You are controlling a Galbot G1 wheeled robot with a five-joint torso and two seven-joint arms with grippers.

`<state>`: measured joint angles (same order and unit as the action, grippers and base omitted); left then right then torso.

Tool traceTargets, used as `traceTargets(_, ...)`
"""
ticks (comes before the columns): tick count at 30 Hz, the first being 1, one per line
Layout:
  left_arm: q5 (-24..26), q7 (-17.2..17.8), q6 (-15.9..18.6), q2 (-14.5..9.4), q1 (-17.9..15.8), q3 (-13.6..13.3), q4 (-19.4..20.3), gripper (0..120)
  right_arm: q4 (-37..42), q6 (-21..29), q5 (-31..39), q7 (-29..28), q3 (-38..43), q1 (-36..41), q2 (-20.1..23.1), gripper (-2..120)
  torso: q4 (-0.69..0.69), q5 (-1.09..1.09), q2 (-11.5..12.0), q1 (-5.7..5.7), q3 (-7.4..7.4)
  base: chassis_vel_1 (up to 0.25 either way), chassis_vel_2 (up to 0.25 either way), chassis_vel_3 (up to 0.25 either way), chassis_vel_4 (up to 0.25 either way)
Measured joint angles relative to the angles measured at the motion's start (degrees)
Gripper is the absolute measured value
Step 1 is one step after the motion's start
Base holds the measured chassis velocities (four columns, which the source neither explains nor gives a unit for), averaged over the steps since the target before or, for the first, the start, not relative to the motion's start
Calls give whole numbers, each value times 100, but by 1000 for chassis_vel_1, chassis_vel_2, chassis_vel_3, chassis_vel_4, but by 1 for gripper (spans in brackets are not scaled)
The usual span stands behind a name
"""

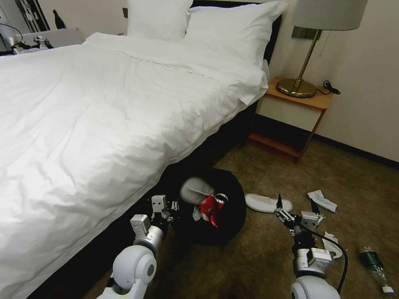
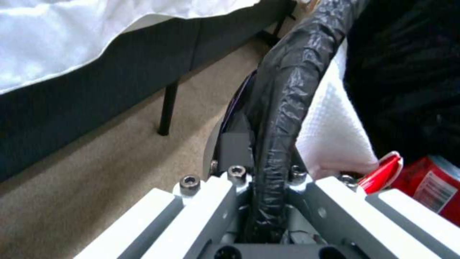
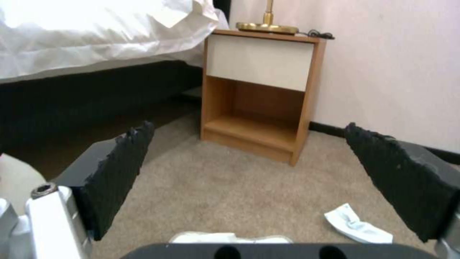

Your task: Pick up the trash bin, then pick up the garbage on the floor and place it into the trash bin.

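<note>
The left gripper (image 1: pixel 176 206) pinches the round black bin (image 1: pixel 232 207) rim; the spread right gripper (image 1: pixel 296 206) must next descend onto the white slipper (image 1: pixel 266 203).

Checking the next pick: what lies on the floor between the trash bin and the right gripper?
In the head view, one white slipper lies on the carpet between the trash bin and the open right gripper, apart from the bin.

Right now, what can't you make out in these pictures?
- Trash bin floor, head view: hidden under the red can and grey cloth.
- Green bottle label: too small.
- Left gripper fingertips, left wrist view: covered by the bin's rim.
- Slipper, right wrist view: mostly cut off by the right gripper.
</note>
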<state>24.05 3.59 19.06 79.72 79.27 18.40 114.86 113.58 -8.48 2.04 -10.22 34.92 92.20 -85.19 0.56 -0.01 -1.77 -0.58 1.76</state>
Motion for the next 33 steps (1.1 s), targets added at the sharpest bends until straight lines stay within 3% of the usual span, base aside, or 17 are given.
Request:
traceTargets(17,-96,37,-14,59,0,-122,-54,0,227,-176,-280,109,-70,90,-121,100,0,1,-92,-6,85,0,0,0,0)
traceTargets(33,-181,54,12,83,-34,-116,-86,0,203,-194,-239,116,-121,47,-127,100,0,1,-212,-16,194,-77,-83,-89,-85)
